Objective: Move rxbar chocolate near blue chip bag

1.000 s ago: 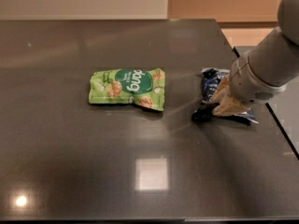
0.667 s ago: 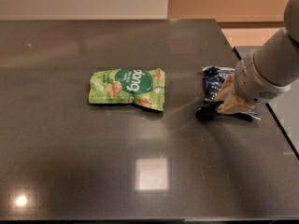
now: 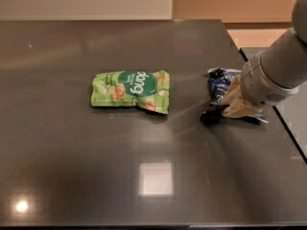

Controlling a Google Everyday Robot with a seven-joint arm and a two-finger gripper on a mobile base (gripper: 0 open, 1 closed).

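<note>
The blue chip bag point(image 3: 219, 84) lies near the table's right edge, dark navy with white print, and my arm partly covers it. My gripper point(image 3: 221, 112) hangs low over the table, over the near part of the bag. It is letting go of the rxbar chocolate point(image 3: 210, 116), a small black wrapper that sticks out left of the beige fingers point(image 3: 236, 104) and rests at or just above the tabletop. The bar sits right beside the blue bag.
A light green snack bag point(image 3: 132, 90) lies flat in the middle of the dark glossy table point(image 3: 96, 176). The table's right edge point(image 3: 283, 128) runs close behind my arm. A lamp reflection shows at the front.
My gripper and the black bar have shifted slightly to the right, closer to the blue chip bag. The green bag has not moved.
</note>
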